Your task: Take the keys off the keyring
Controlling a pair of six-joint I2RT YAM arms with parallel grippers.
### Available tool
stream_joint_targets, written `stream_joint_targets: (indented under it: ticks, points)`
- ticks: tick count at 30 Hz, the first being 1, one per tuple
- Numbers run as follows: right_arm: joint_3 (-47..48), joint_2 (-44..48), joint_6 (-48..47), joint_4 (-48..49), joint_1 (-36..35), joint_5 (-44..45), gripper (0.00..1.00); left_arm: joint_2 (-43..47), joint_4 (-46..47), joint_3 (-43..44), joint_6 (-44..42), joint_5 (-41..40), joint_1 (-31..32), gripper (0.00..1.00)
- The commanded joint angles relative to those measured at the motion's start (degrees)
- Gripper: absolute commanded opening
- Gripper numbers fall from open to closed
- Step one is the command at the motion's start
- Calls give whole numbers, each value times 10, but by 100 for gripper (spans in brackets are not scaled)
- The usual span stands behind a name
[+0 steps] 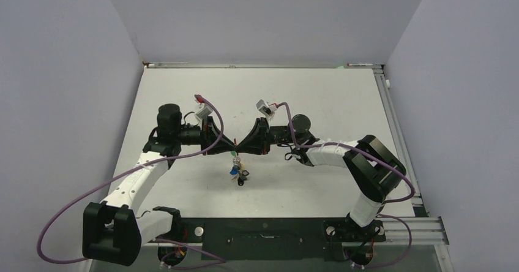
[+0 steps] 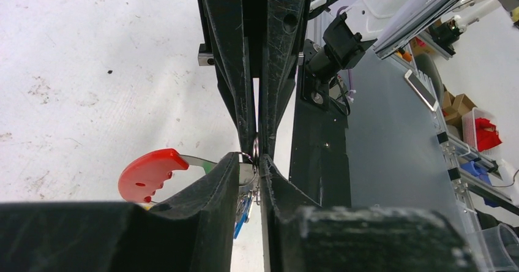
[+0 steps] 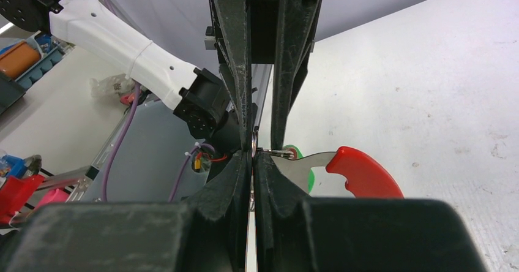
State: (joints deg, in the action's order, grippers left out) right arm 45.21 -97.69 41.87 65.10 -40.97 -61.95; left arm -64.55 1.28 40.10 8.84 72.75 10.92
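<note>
Aloft, gripping the keyring [image 2: 153, 174] tight, apparently, with right gripper, left gripper closing on it, tip to tip, above dangling keys [image 1: 237, 171].

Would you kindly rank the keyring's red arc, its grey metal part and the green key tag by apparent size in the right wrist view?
1. The keyring's red arc, clearly largest.
2. Its grey metal part.
3. The green key tag, smallest as seen, though the grey metal hides most of it, so its full size is unsure.
</note>
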Motion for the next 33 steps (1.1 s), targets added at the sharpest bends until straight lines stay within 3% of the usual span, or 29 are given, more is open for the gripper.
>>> stream_joint_targets:
  ticks: [1,3,5,10,13,20,25,33]
  points:
    - [17,23,1,71,-2,-2,5,2,31,-1,9,12,8,8]
    - [16,24,0,71,-1,-6,5,4,26,1,8,15,6,0]
    - [18,26,-6,59,4,-14,11,5,5,8,-3,10,3,0]
    - [37,49,-92,-72,15,-37,36,6,-205,61,-188,-18,8,0]
    - [65,58,-168,-192,16,-53,47,6,-277,81,-255,-35,14,0]
    - [152,61,-397,-515,-4,-53,46,-5,-358,115,-340,-80,48,0]
    - [175,61,-441,-570,-17,-52,43,-12,-369,124,-353,-80,59,0]
    - [177,61,-440,-576,-21,-69,41,-13,-376,124,-366,-85,60,0]
